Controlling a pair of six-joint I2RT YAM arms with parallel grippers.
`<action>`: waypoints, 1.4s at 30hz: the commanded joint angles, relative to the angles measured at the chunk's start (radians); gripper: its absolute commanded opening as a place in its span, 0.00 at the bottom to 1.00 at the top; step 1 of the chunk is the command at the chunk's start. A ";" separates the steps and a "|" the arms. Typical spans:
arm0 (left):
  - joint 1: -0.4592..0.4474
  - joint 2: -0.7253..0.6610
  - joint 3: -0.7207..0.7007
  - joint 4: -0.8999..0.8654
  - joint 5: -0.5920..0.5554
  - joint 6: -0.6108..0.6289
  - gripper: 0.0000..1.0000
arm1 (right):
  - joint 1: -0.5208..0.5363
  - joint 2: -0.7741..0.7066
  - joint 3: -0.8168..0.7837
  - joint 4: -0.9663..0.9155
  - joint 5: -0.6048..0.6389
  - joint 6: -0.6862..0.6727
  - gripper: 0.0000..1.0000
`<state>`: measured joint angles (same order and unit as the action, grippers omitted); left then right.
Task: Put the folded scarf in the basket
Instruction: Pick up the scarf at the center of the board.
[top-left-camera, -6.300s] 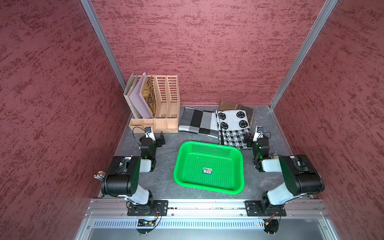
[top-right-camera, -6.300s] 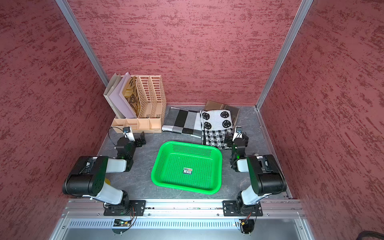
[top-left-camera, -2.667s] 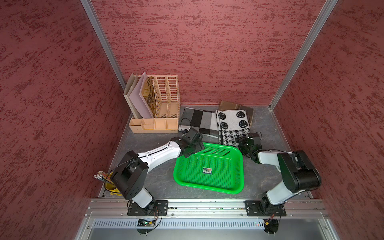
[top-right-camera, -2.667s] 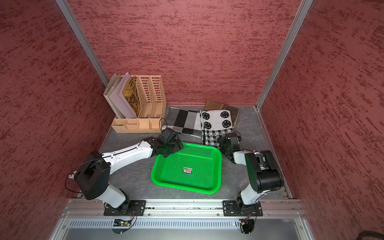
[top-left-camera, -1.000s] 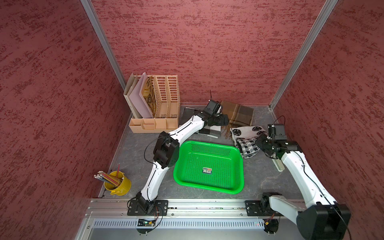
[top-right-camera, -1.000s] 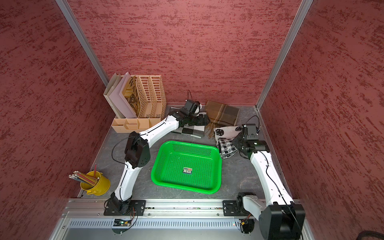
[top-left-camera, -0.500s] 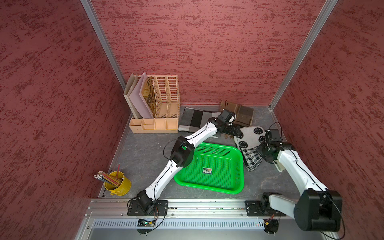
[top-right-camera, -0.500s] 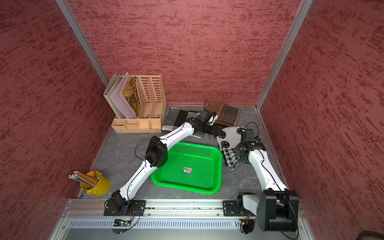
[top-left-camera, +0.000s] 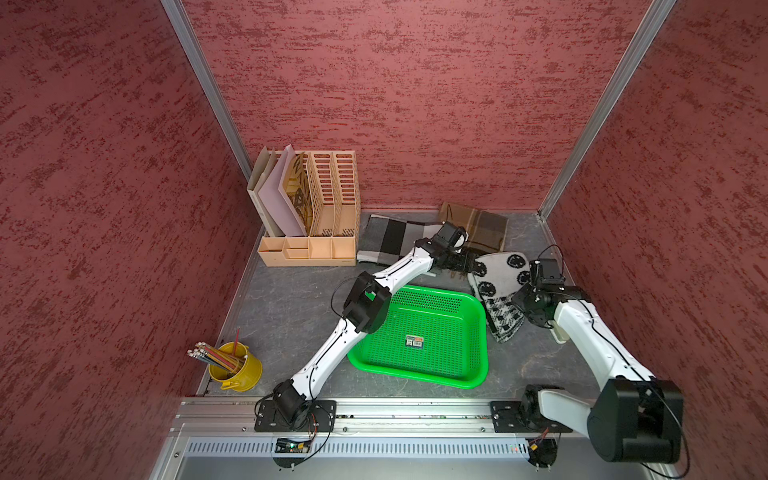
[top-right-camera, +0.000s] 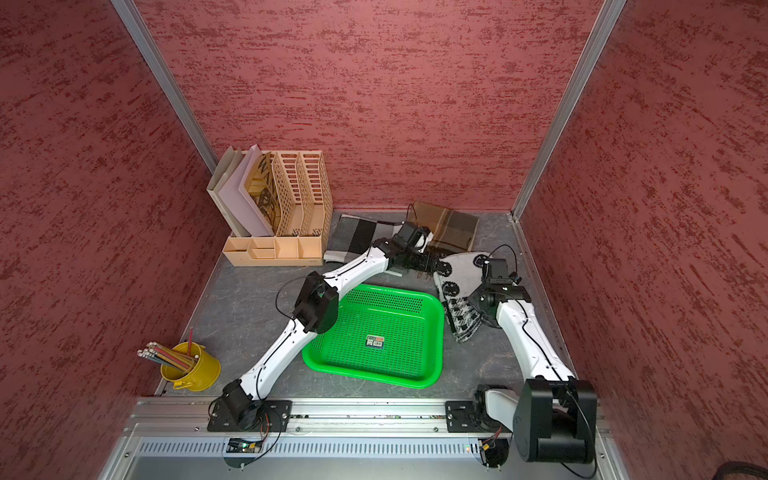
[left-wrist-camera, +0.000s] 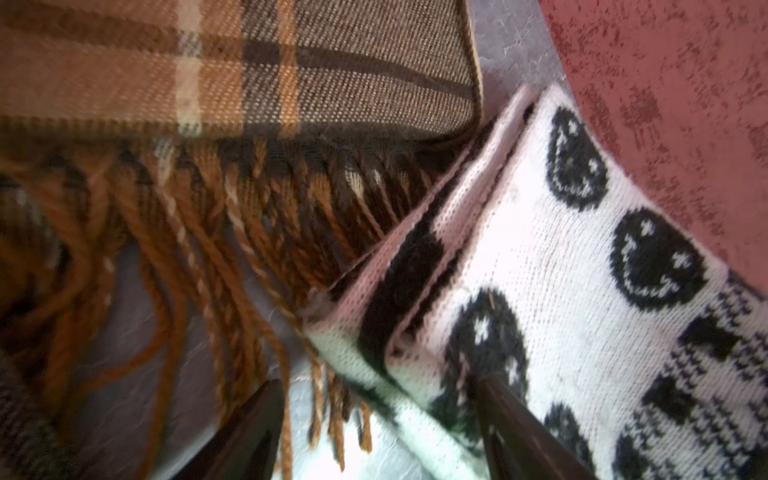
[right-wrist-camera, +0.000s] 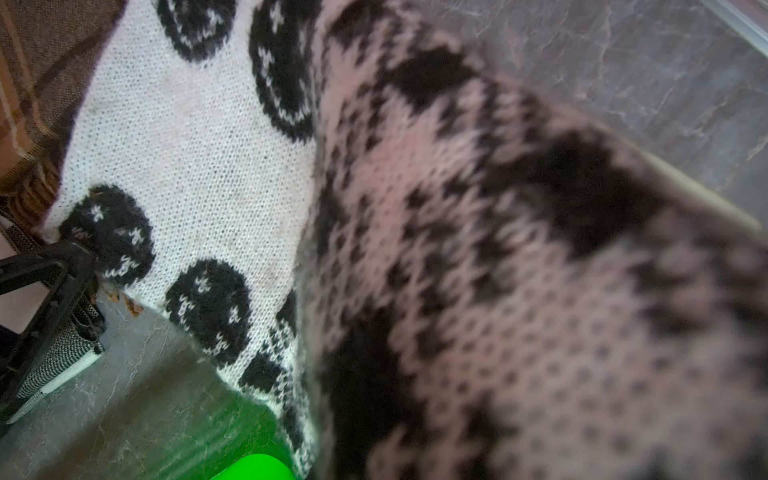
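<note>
so the right gripper (top-left-camera: 519, 303) is clamped on the black-and-white knitted folded scarf (top-left-camera: 496, 286) with smiley faces. It's right next to the shallow bright green perforated plastic basket (top-left-camera: 436, 307), not in it yet. The left gripper (left-wrist-camera: 378, 384) has its 2 fingers apart, straddling the scarf's corner.

**Legible marks.** Sticker (top-left-camera: 414, 341) at the centre of the green basket (top-left-camera: 453, 328): a small label with an orange band and a green band. Its print was too small to read in both top views. Brown folder (top-right-camera: 261, 185) in the beige file organiser (top-right-camera: 309, 187) — large dark block letters, partly hidden; the upper row appeared to begin "WAN". Knitted scarf (left-wrist-camera: 582, 291) — black smiley faces, no words.
</note>
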<state>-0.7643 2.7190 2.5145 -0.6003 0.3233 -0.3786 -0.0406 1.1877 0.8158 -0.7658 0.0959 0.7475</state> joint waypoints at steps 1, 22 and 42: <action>-0.003 0.033 0.022 0.066 0.032 -0.038 0.71 | -0.007 -0.006 0.002 0.040 0.022 -0.005 0.00; -0.007 -0.029 0.025 0.093 0.047 -0.034 0.00 | -0.007 -0.003 0.025 0.045 0.032 -0.020 0.00; -0.027 -0.186 0.024 0.110 0.011 -0.011 0.00 | -0.007 -0.065 0.230 -0.043 0.050 -0.071 0.00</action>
<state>-0.7925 2.6045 2.5153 -0.5152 0.3519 -0.4099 -0.0410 1.1534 0.9882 -0.8024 0.1066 0.6971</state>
